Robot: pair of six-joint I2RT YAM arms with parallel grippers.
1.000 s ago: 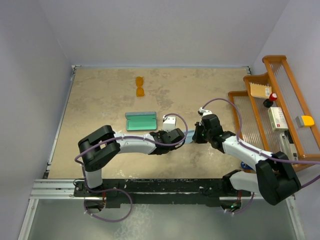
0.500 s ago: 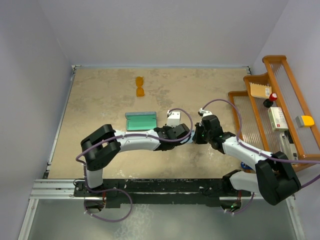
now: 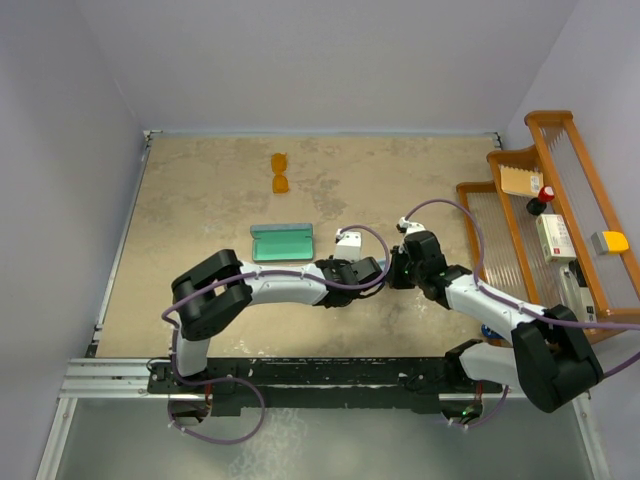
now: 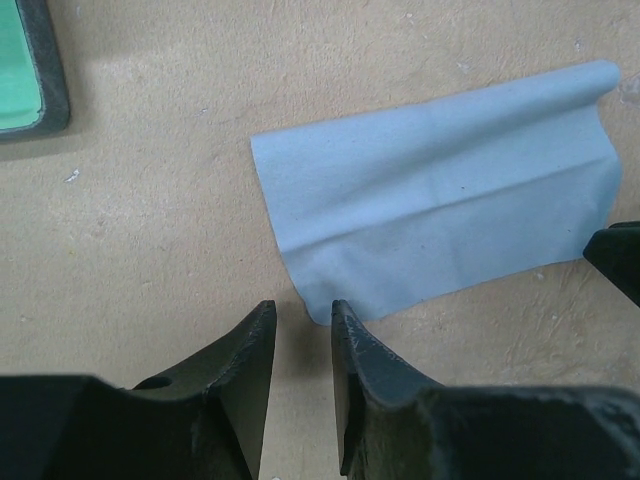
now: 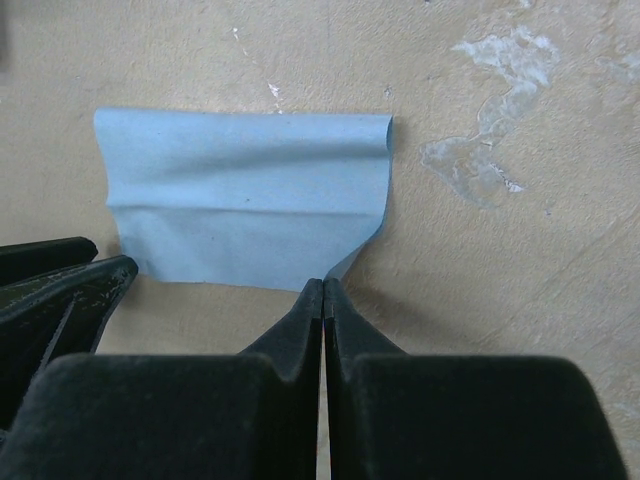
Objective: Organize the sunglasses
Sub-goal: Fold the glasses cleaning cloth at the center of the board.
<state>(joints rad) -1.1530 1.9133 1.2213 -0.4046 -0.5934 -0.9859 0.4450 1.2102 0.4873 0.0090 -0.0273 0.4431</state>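
Note:
The sunglasses (image 3: 281,173), with orange lenses, lie at the far side of the table, away from both arms. The open grey case (image 3: 283,242) with green lining sits left of centre, and its corner shows in the left wrist view (image 4: 25,70). A light blue cloth (image 4: 440,200) lies flat between the two grippers. My left gripper (image 4: 303,305) stands slightly open just short of the cloth's near corner, with nothing between its fingers. My right gripper (image 5: 322,283) is shut on a lifted corner of the cloth (image 5: 250,200). The grippers nearly meet in the top view: left gripper (image 3: 372,270), right gripper (image 3: 398,270).
Wooden racks (image 3: 560,200) holding small boxes and a red-capped item line the right side. Walls close off the far and left edges of the table. A pale stain (image 5: 480,160) marks the tabletop beside the cloth.
My left gripper has slid right, closer to the right gripper. The right arm has hardly moved. The sunglasses and the case have stayed in place.

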